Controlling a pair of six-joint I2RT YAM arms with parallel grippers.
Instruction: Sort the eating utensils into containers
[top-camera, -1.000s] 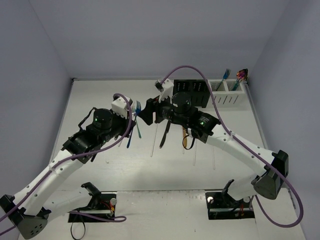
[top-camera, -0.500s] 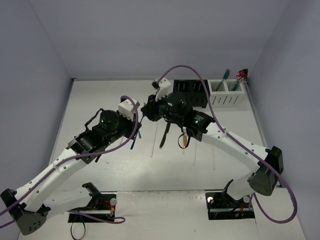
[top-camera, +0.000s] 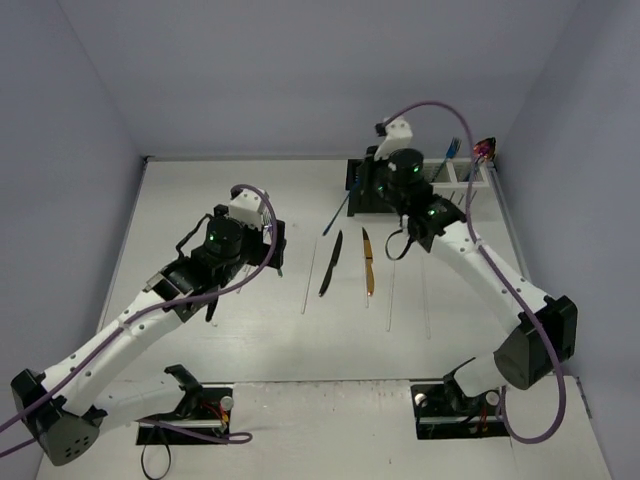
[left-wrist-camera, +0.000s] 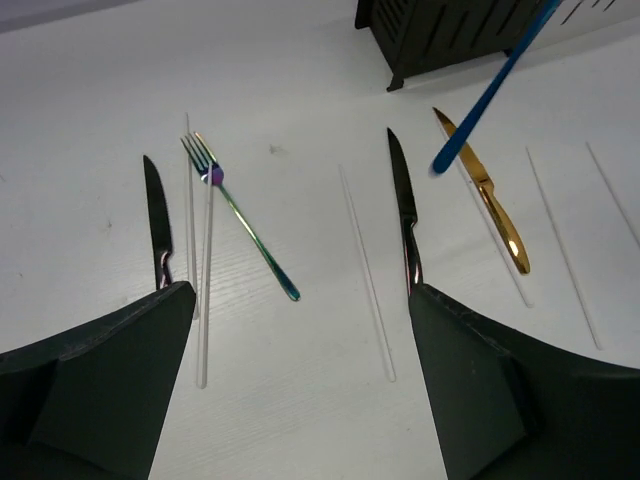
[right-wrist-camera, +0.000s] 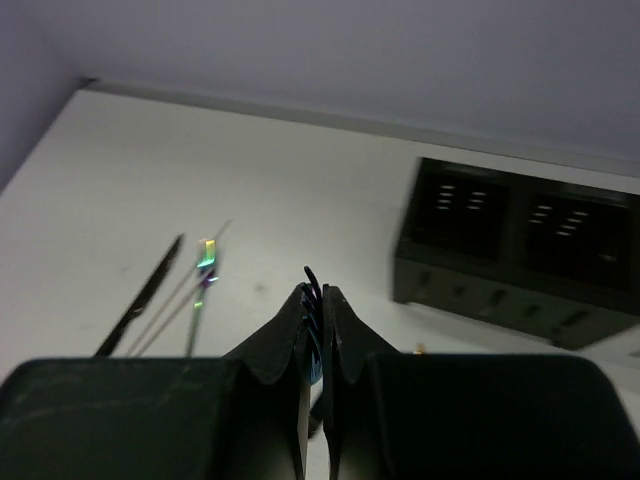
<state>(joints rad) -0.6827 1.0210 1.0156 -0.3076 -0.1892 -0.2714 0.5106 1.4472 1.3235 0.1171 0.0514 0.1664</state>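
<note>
My right gripper (top-camera: 362, 196) is shut on a blue fork (top-camera: 335, 218), held in the air in front of the black caddy (top-camera: 353, 177). Its tines (right-wrist-camera: 313, 288) poke up between my shut right gripper (right-wrist-camera: 320, 300). The blue handle (left-wrist-camera: 492, 92) slants down over the table. My left gripper (top-camera: 277, 240) is open and empty (left-wrist-camera: 300, 330). Below it lie an iridescent fork (left-wrist-camera: 240, 215), two black knives (left-wrist-camera: 158, 225) (left-wrist-camera: 405, 215), a gold knife (left-wrist-camera: 487, 195) and several white chopsticks (left-wrist-camera: 366, 270). The white caddy (top-camera: 462, 195) holds a blue fork (top-camera: 452, 150) and an iridescent utensil (top-camera: 485, 150).
Walls close the table in at the back and on both sides. The two caddies stand side by side at the back right, the black caddy (right-wrist-camera: 520, 250) partly hidden by the right arm. Purple cables loop over both arms.
The blue fork has passed from the left gripper to the right. The left gripper opened and drew back; the right shut on the fork and carried it back and right toward the caddies.
</note>
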